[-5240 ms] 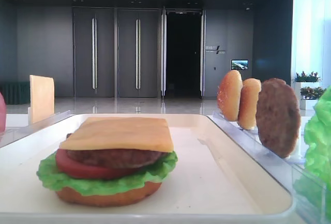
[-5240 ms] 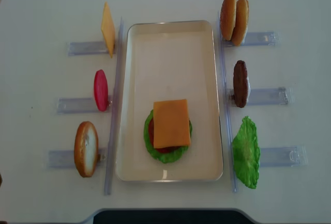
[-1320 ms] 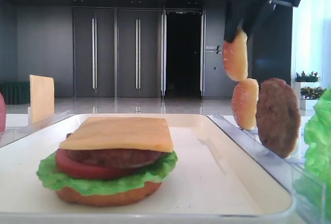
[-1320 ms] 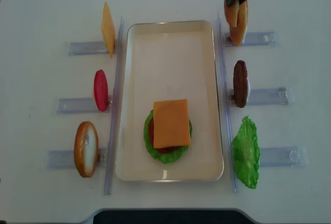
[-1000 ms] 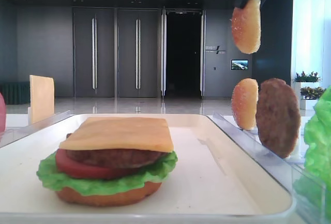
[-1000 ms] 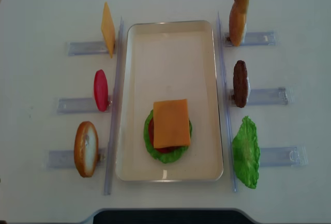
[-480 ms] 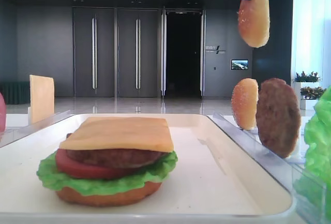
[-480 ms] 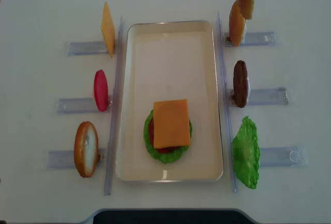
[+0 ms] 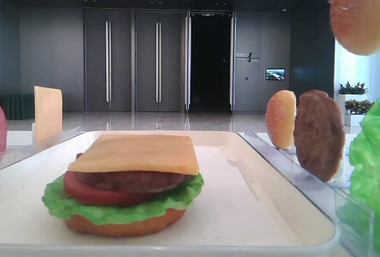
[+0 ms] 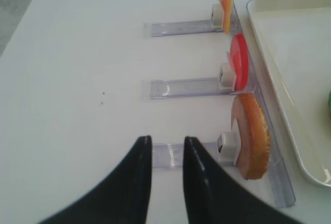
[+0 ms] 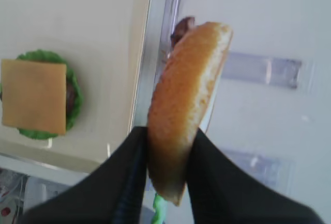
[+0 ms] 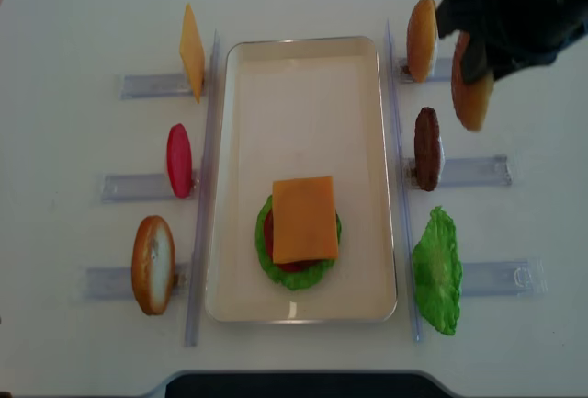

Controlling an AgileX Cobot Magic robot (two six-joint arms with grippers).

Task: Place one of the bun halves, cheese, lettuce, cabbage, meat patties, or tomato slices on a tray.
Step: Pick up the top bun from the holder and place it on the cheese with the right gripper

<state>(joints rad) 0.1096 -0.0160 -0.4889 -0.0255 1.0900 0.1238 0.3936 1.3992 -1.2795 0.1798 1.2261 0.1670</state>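
Cream-white rectangular tray (image 12: 303, 76) with a part-built burger, and a bun top held in the air to its right.

On the tray, an orange square cheese slice (image 12: 304, 218) tops a brown patty, a red tomato slice, ruffled green lettuce (image 12: 299, 274) and a flat bottom bun. The right gripper (image 11: 166, 154) is clamped edge-on around a golden-brown sesame bun half (image 12: 471, 93), which hangs above the table right of the tray, near the upright dark brown grainy meat patty (image 12: 426, 148). Clear plastic racks (image 12: 473, 171) flank the tray, holding a second bun half (image 12: 422, 39), a spare lettuce leaf (image 12: 437, 272), a spare cheese slice (image 12: 191, 51), a red tomato slice (image 12: 179, 160) and another bun (image 12: 152, 264). The left gripper (image 10: 165, 154) hovers to the left of the left-hand racks, its dark fingers narrowly parted around nothing.
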